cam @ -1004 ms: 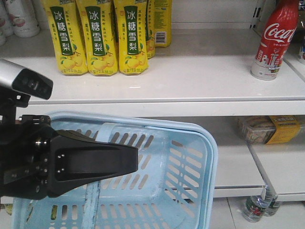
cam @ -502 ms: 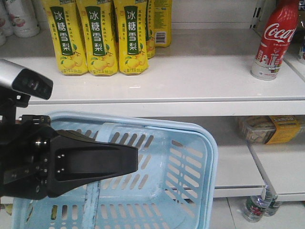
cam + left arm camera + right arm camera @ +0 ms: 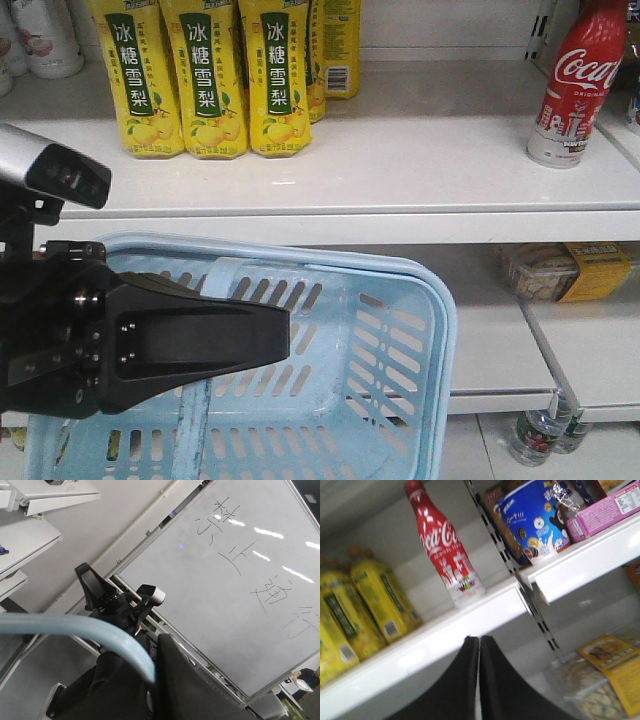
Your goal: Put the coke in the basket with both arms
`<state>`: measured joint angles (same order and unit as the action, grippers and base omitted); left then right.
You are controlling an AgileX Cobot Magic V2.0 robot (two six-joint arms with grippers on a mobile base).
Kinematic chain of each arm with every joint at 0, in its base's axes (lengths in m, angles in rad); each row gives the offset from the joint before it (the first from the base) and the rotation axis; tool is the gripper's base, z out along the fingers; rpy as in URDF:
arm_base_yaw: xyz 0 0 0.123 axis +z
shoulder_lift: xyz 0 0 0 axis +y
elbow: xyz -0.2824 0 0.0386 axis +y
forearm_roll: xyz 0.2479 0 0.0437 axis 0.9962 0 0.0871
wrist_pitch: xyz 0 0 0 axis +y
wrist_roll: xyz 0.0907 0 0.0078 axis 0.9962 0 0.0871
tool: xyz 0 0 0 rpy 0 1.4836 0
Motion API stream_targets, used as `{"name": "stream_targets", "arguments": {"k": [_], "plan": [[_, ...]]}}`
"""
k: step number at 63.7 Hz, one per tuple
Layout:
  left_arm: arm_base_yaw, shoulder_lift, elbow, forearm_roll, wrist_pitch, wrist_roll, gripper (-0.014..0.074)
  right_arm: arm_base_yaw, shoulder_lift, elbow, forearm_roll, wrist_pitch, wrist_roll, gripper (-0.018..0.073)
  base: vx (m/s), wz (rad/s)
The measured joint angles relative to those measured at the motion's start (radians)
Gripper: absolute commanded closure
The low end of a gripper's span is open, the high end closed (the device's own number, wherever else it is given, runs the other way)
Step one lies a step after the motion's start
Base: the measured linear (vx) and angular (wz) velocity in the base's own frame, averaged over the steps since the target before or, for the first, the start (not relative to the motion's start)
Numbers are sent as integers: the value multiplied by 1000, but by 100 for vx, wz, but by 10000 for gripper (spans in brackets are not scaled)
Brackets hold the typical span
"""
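Observation:
The coke (image 3: pixel 576 85) stands upright at the far right of the upper shelf; it also shows in the right wrist view (image 3: pixel 445 550). The light blue basket (image 3: pixel 440 330) hangs tilted below that shelf, and I see nothing in it. My left gripper (image 3: pixel 285 330) lies across the basket's left side. In the left wrist view it (image 3: pixel 150 662) is shut on the basket's handle (image 3: pixel 75 627). My right gripper (image 3: pixel 479 640) is shut and empty, its tips just under the shelf edge, below and slightly right of the coke. It is out of the front view.
Three yellow pear-drink bottles (image 3: pixel 205 80) stand at the left of the upper shelf (image 3: pixel 400 170). A packaged snack (image 3: pixel 565 270) lies on the lower shelf at the right. Small bottles (image 3: pixel 540 435) stand on a still lower shelf. A blue tub (image 3: pixel 535 517) sits beyond the shelf upright.

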<state>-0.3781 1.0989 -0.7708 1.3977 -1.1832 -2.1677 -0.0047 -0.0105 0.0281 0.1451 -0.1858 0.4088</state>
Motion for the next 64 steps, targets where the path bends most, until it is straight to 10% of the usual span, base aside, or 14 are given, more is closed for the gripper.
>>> {"name": "stream_targets", "arguments": {"k": [16, 41, 64], "plan": [[0, 0, 0, 0, 0, 0, 602, 0, 2, -151, -90, 85, 88, 519, 0, 0], [0, 0, 0, 0, 0, 0, 602, 0, 245, -464, -330, 162, 70, -24, 0, 0], [0, 0, 0, 0, 0, 0, 602, 0, 538, -648, -452, 119, 70, -21, 0, 0]]}}
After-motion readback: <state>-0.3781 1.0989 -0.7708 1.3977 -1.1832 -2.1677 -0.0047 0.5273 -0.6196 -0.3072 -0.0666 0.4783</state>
